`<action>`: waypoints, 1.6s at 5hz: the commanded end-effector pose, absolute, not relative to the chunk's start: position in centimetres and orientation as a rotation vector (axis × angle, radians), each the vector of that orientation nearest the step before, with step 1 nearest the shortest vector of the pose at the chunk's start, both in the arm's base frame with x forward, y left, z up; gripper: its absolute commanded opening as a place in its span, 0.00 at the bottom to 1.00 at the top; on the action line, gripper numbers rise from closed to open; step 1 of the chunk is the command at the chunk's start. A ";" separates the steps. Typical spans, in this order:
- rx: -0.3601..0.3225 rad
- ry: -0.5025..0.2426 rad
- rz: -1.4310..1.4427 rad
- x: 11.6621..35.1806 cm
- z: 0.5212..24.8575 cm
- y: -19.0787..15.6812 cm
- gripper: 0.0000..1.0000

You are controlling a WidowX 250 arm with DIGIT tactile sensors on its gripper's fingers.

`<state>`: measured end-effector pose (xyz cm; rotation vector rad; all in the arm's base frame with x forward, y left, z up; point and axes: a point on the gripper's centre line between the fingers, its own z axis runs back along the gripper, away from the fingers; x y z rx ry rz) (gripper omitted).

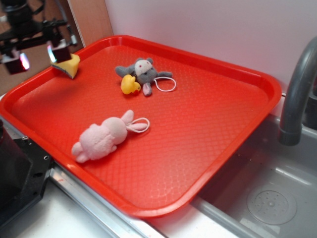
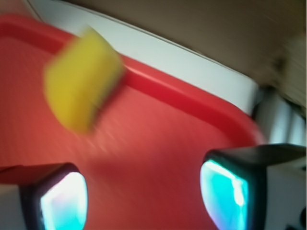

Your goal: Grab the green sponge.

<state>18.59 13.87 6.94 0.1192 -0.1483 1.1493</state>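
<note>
Yellow foam marks the green sponge (image 1: 68,65), propped against the far left corner rim of the red tray (image 1: 208,148). My hand (image 1: 38,56) hangs open just beside it, not yet straddling it, so I must shift over before closing.

Tray (image 1: 208,129): bright red w/ fine diamond-grid texture. Green sponge (image 1: 68,65): yellow foam, thin dark green layer on one face; in wrist view it's a yellow blur (image 2: 81,79). Bunny plush (image 1: 101,139): pale pink, white loop. Mouse plush (image 1: 143,72): grey, whitish face, red dots. Rubber duck (image 1: 130,85): yellow. Gripper (image 1: 38,55): black, pads glowing cyan-white. Faucet (image 1: 297,89): dark grey.
</note>
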 end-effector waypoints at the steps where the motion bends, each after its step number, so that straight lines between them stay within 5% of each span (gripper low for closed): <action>1: 0.156 -0.161 1.229 22.8 4.8 18.9 1.00; 2: 0.168 -0.158 1.265 23.1 2.1 20.3 0.91; 3: 0.200 -0.144 1.298 22.9 0.7 20.5 0.00; 4: 0.191 -0.138 1.262 22.0 3.1 20.0 0.00; 6: 0.088 -0.193 1.005 16.6 11.9 16.4 0.00; 7: -0.007 -0.238 0.812 14.3 13.6 14.4 0.00; 8: 0.014 -0.223 0.644 12.5 15.4 10.3 0.00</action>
